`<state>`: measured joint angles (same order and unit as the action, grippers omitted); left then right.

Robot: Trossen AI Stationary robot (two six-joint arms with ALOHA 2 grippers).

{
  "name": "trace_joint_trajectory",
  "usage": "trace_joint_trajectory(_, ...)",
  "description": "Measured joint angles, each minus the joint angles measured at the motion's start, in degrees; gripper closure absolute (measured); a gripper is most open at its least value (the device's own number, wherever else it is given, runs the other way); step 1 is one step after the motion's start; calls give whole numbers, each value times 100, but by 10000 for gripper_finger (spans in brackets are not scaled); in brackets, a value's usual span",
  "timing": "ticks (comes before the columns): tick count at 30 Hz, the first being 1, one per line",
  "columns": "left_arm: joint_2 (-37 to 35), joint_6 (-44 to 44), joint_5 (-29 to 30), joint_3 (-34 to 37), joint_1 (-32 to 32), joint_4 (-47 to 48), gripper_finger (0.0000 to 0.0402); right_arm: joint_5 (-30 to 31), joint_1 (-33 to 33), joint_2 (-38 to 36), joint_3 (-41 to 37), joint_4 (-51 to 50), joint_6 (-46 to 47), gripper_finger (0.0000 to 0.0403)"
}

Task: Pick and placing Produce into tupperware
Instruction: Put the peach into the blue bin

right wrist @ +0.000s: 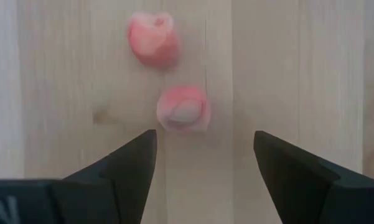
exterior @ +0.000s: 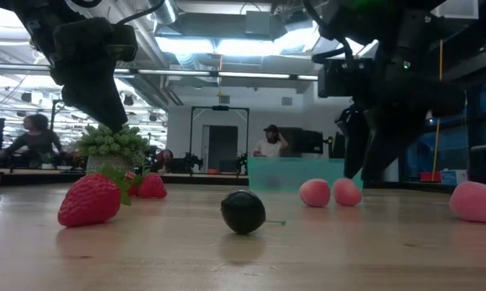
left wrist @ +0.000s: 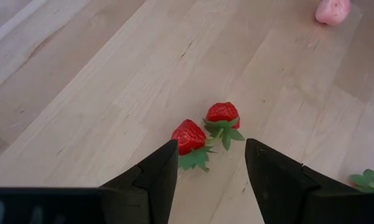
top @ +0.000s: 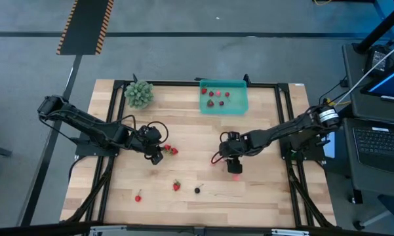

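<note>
Near the middle of the pale wooden slatted table (top: pixel 197 141), both arms are lowered over loose fruit. The left gripper (left wrist: pixel 210 163) hangs with its two dark fingers spread wide and empty, and two small red strawberry pieces with green leaf caps (left wrist: pixel 205 132) lie on the wood just beyond the fingertips, touching or nearly touching each other. The right gripper (right wrist: pixel 205 155) is likewise wide open and holds nothing; a small pale pink fruit piece (right wrist: pixel 183 109) sits just ahead of the gap between its fingers, with a second pink piece (right wrist: pixel 153 38) close beyond it.

Toward the far edge, right of centre, stands the shallow rectangular teal-green plastic tray (top: pixel 241 105), already holding a few red pieces. More produce lies near the front edge: a red strawberry (top: pixel 176 186), a tiny red piece (top: pixel 138 196) to its left, and a round dark berry (top: pixel 197 190) to its right. A bushy green leafy clump (top: pixel 139 94) sits at the far left and is no part of the job.

These pieces look very light, rounded and probably smooth, so they are likely to roll or squirt out under an off-centre pinch. Closing across the widest part of the body, below the leaf cap on the strawberries, should hold best. With the paired pieces so close together, taking the nearer one alone calls for care, or the neighbour may be knocked away.
</note>
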<state>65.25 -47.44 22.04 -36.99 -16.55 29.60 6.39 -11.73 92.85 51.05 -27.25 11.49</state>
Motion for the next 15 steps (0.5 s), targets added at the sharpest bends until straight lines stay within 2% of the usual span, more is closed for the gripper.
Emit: trace_joint_trajectory(15, 0, 0, 0, 0, 1, -14, 223, 4, 3, 273, 0, 63, 6, 132)
